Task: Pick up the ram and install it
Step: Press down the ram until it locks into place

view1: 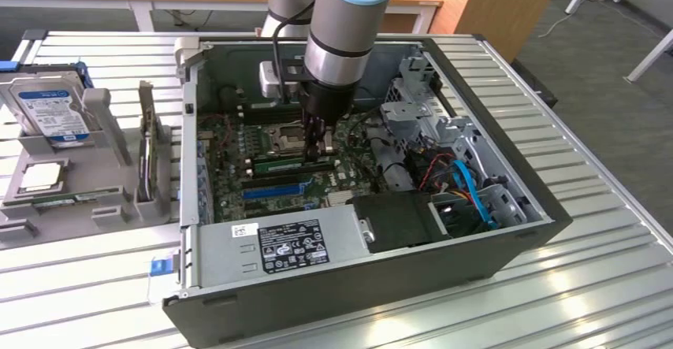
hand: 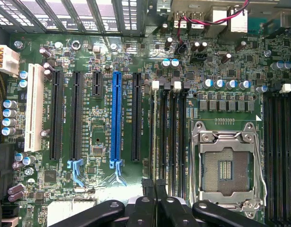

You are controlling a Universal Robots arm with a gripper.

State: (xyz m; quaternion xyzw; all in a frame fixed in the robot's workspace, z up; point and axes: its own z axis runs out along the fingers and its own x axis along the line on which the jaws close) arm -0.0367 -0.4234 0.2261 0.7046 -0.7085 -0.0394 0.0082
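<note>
The ram (view1: 276,162), a thin green stick with a pale label, stands on edge along a black memory slot on the motherboard (view1: 236,140) inside the open computer case (view1: 505,239). My gripper (view1: 321,154) hangs straight down over the stick's end toward the exterior view's right, with its fingers closed on the top edge. In the wrist view the gripper (hand: 154,185) is shut, its black fingertips (hand: 147,187) pressed close over the first of the memory slots (hand: 170,137). The ram shows there only as a thin edge (hand: 155,142).
The empty processor socket (hand: 225,168) lies right beside the slots. A power supply (view1: 284,243), drive cage (view1: 421,120) and blue cables (view1: 468,187) crowd the case. Outside it, on the exterior view's left, a grey holder (view1: 105,207) carries a hard drive (view1: 47,113) and an upright expansion card (view1: 145,140).
</note>
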